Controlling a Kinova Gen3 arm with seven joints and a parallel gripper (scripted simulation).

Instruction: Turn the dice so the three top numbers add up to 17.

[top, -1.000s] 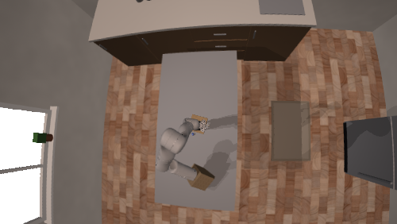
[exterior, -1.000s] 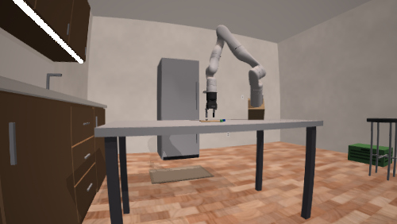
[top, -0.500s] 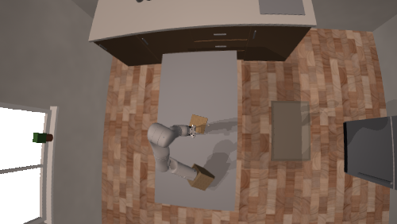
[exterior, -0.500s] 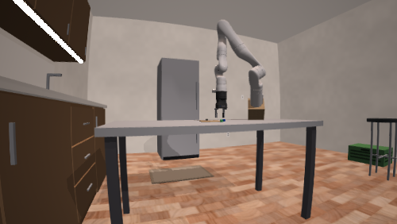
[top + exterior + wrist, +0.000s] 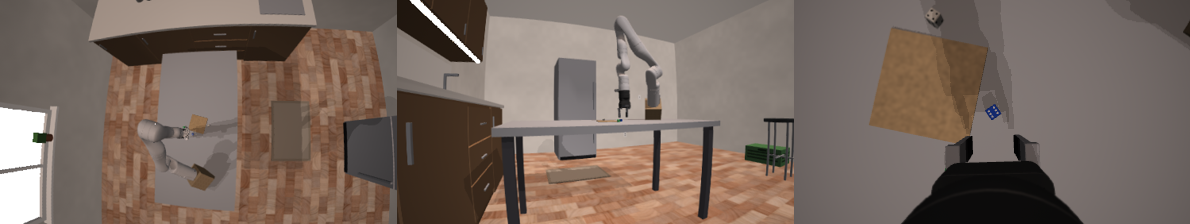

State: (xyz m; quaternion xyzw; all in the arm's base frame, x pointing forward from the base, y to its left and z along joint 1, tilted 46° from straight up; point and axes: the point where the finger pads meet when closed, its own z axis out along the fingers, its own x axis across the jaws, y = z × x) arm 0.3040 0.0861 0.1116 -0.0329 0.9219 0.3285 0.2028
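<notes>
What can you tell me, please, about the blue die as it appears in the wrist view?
The blue die is a small cube with white pips, lying flat on the grey table top with six pips facing up. It sits off the tan mat, just beyond the mat's nearest corner, apparently not touching it. It is turned at an angle to the view. The gripper hangs above with its jaws wide apart and holding nothing; the die lies just ahead of the gap between them, untouched.
</notes>
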